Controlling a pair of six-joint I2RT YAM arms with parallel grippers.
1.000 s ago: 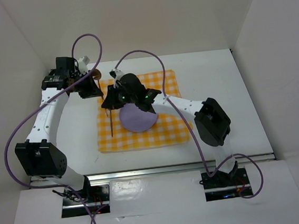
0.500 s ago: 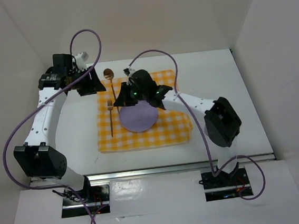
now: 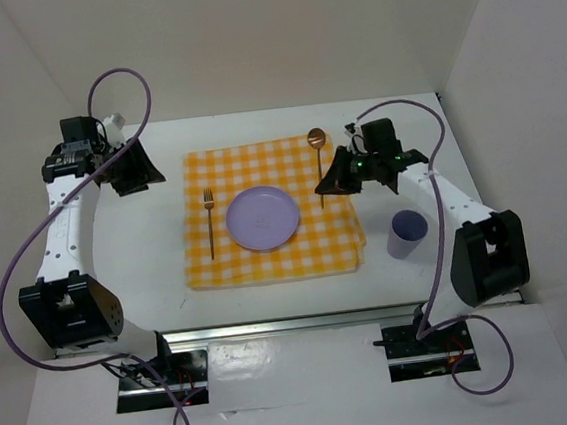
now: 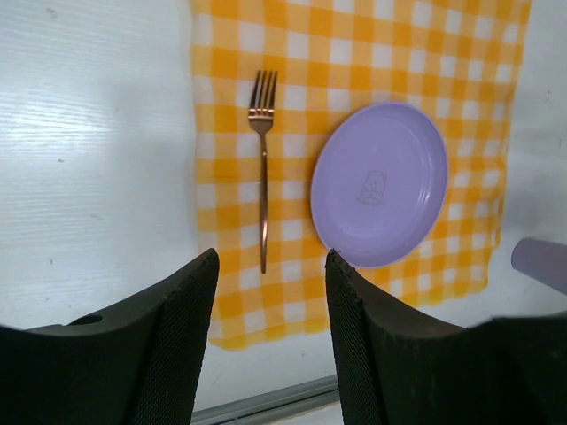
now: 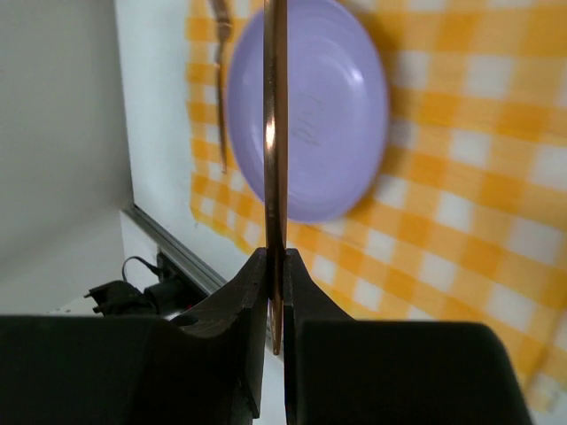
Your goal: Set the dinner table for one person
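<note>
Dinner table [image 3: 457,135]: lg flat rect. top, plain white, set level. It is enclosed by white walls [image 3: 247,45] on L, R & far sides. A silver metal rail [image 3: 344,317] is seen along the near edge; rails on other edges can't be made out. Mid part of the top is covered by a yellow-and-white checked cloth [image 3: 268,264]. Bare white is left all round it, widest at L & R. Faint streaks are shown on the surface in left wrist view.

Plate [image 3: 262,218] on cloth [image 3: 278,263], fork [image 3: 209,223] left, spoon [image 3: 318,164] right; cup [image 3: 406,234] on dinner table [image 3: 156,245] right of cloth.
</note>
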